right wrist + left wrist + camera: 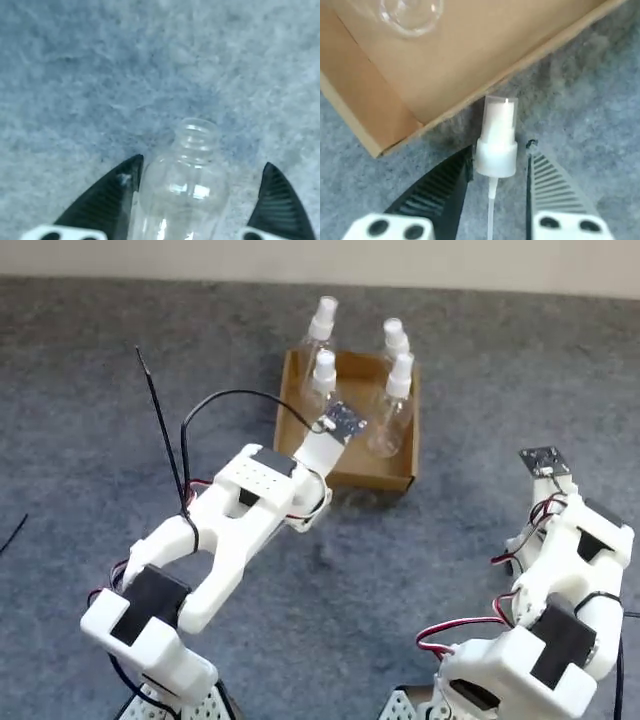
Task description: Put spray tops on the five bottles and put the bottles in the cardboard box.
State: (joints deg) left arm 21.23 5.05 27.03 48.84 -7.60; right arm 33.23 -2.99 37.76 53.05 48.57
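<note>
The right gripper's [203,161] black jaws stand wide apart around a clear plastic bottle with a bare threaded neck [187,175]. One jaw is close against its shoulder and the other well clear, at the lower centre of the right wrist view. Whether the left gripper [500,148] is clamped I cannot tell. A white spray top with a thin dip tube [496,145] sits in it at the middle of the left wrist view, over grey carpet [100,390] just beside the edge of the shallow brown cardboard box [470,55].

In the high view the box [370,478] lies at upper centre with four capped clear bottles [395,400] standing inside, so this fifth bottle looks like the last to finish.

The empty bottle is probably light, smooth and somewhat squashy. It should be taken around the body below the shoulder, leaving the neck free. The top seems stiff and featherweight, and its tube bendy. It is best held by the collar so the tube can find the neck.
</note>
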